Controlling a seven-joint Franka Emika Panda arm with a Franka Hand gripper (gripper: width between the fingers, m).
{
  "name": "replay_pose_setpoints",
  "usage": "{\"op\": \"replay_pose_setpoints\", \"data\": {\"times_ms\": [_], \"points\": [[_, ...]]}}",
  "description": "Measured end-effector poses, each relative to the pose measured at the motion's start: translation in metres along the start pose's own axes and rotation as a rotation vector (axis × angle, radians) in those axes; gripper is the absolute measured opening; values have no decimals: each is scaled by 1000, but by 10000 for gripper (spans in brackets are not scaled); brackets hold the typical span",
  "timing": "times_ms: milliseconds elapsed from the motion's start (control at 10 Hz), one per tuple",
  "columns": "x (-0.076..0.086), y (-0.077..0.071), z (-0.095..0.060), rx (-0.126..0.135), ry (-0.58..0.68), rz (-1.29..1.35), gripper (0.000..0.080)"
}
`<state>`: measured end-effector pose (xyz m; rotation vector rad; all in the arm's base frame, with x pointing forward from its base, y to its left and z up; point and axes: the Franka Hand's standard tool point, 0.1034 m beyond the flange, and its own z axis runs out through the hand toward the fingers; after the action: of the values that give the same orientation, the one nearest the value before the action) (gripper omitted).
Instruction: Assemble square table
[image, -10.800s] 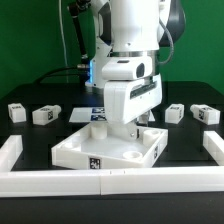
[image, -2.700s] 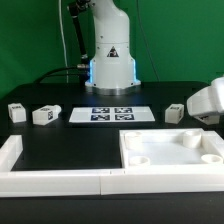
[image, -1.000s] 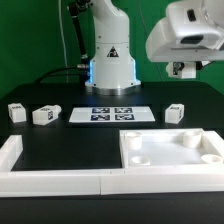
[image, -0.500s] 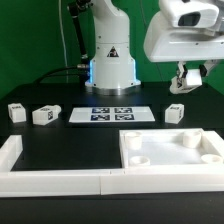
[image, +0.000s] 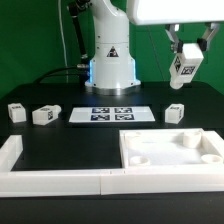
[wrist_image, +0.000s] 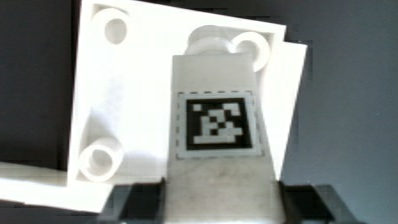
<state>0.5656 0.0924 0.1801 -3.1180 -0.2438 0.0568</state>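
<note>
One tagged leg (image: 183, 70) clamped in raised tool (image: 186, 54), square tabletop (image: 170, 152) well below.

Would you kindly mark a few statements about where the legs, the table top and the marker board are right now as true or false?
1. The gripper is closed on a tagged leg, held in the air. True.
2. Four loose legs lie down below. False: three loose legs lie on the black table, two at the exterior view's left and one at its right.
3. The table top lies toward the exterior view's right. True.
4. The marker board rests on the table top. False: it lies apart from it, on the black table.
</note>
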Motion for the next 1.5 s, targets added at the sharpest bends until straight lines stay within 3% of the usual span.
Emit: {"op": "replay_pose_setpoints", "data": {"times_ms": [300,400,600,700,1100,1200,1500], "points": [[9,-2,2,-1,214,-1,291],[20,-6,5,1,265,-9,291],[52,-7,-3,7,458,3,291],[58,-15,-7,15,554,3,291],[53,-12,2,8,550,-18,291],[51,-7,13,-4,570,-44,291],[57,-4,34,-2,571,-42,291]]}}
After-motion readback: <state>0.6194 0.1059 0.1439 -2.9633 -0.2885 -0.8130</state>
